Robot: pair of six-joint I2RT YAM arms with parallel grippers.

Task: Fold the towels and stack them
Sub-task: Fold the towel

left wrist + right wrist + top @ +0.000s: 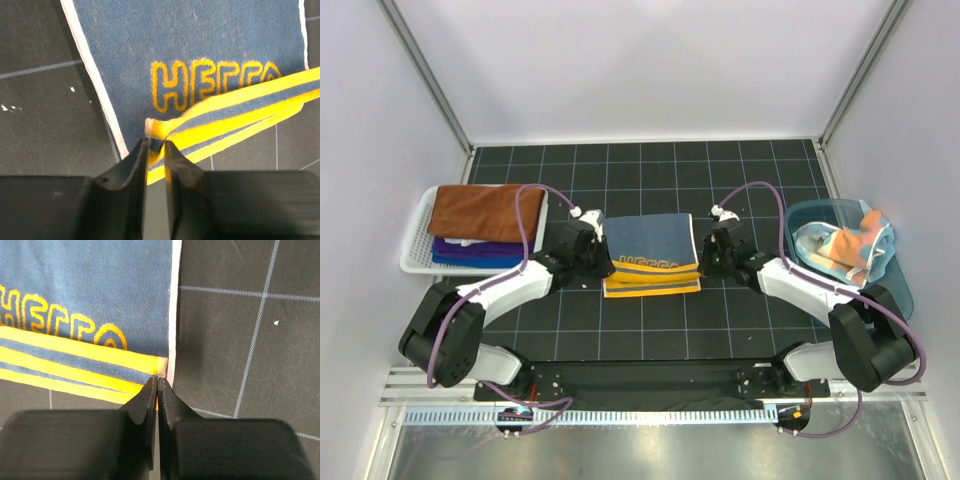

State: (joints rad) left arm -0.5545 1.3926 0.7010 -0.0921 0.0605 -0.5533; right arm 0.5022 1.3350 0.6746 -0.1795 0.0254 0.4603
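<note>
The navy-and-yellow striped towel (650, 255) lies on the black mat at the centre, with its near striped edge folded up in layers. My left gripper (600, 262) is shut on its near left corner; in the left wrist view (156, 144) a lifted yellow-striped flap (225, 107) is pinched between the fingers. My right gripper (710, 255) is shut on the near right corner, which the right wrist view (157, 382) shows at the towel's white-bordered edge (90, 290). A rust brown towel (480, 210) tops a folded stack that includes a purple one (470, 248).
The white slatted basket (415, 255) at the left holds the folded stack. The teal round tub (905, 290) at the right holds crumpled orange (850, 245) and light blue (815, 240) cloths. White walls enclose the gridded black mat (650, 175).
</note>
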